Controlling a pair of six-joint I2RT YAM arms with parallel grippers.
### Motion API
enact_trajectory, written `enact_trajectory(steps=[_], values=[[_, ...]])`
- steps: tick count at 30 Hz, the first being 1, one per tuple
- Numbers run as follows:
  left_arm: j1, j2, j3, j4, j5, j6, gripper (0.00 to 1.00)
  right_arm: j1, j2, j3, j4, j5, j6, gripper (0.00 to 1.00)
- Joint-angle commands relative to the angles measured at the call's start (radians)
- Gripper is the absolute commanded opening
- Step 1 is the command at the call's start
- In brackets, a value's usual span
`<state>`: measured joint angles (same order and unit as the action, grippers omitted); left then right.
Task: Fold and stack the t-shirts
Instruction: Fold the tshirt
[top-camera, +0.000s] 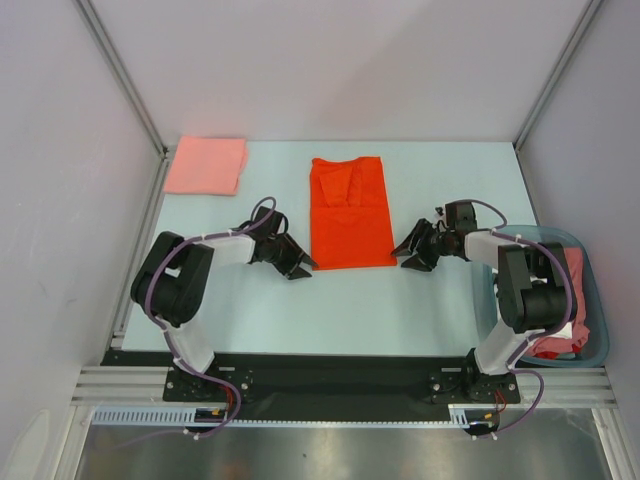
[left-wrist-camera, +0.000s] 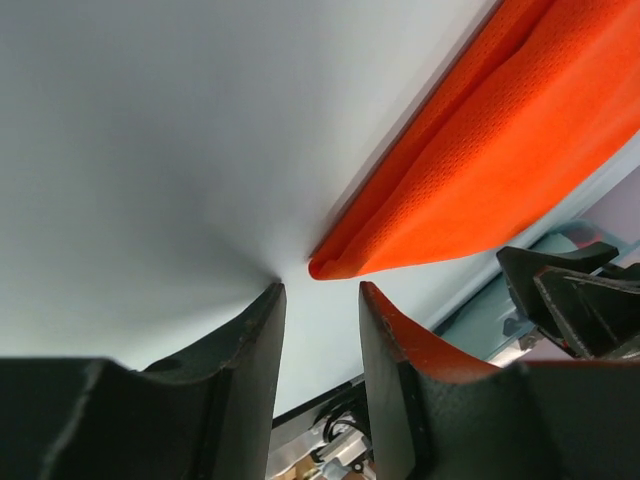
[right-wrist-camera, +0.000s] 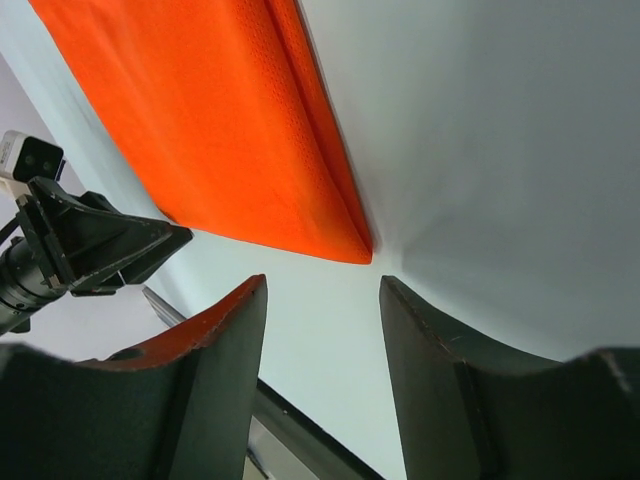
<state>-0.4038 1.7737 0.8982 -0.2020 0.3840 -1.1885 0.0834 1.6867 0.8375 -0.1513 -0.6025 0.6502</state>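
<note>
The pale table (top-camera: 400, 320) fills the middle of the top view. The orange-red t-shirt (top-camera: 350, 212) lies at its centre, already narrowed into a long rectangle with the sleeves turned in, its near hem toward the arms. A salmon-pink t-shirt (top-camera: 205, 166), folded into a flat square, lies in the upper left corner of the table. At the right edge, the translucent tub (top-camera: 598, 300) holds a heap of red and pink shirts (top-camera: 572, 275), not yet folded.

The left gripper (top-camera: 300, 268) sits low just outside the shirt's near left corner. In the left wrist view its fingers stand moderately apart with only bare table between them, and the doubled corner lies just ahead of the tips. The right gripper (top-camera: 408, 255) mirrors it at the near right corner, a little wider and also holding nothing.

My reading is that both corners are about to be pinched for the lengthwise fold. The hazards:
- The hem is several layers thick. A finger that slides over the cloth rather than under it may catch only the top layer, and the side folds would open on the lift.
- Fingertips driven too low could scrape the table and push the corner away.
- If one side grips and the other misses, the shirt would skew and land crooked.
</note>
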Motion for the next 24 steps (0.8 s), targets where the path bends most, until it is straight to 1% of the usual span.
enact_trajectory(steps=[1,6,12,18,19,20,21,24], values=[[-0.004,0.047,0.016,-0.010,-0.057,-0.029,0.41,0.007,-0.010,-0.005,0.015,0.006,-0.030,0.54],[-0.004,0.066,0.038,-0.082,-0.095,-0.020,0.40,0.010,-0.009,-0.020,0.013,0.017,-0.034,0.53],[0.005,0.084,0.030,-0.091,-0.109,-0.022,0.38,0.013,-0.004,-0.025,0.010,0.036,-0.029,0.55],[0.026,0.090,0.039,-0.091,-0.125,0.001,0.28,0.018,0.008,-0.026,0.007,0.066,-0.011,0.59],[0.028,0.093,0.041,-0.089,-0.126,0.007,0.23,0.019,0.013,-0.025,0.010,0.067,-0.003,0.60],[0.031,0.096,0.048,-0.089,-0.125,0.015,0.20,0.019,0.016,-0.023,0.021,0.067,0.002,0.60],[0.039,0.099,0.051,-0.089,-0.122,0.030,0.15,0.024,0.027,-0.021,0.025,0.066,0.008,0.61],[0.042,0.107,0.067,-0.089,-0.114,0.050,0.10,0.029,0.057,-0.017,0.042,0.050,0.035,0.58]])
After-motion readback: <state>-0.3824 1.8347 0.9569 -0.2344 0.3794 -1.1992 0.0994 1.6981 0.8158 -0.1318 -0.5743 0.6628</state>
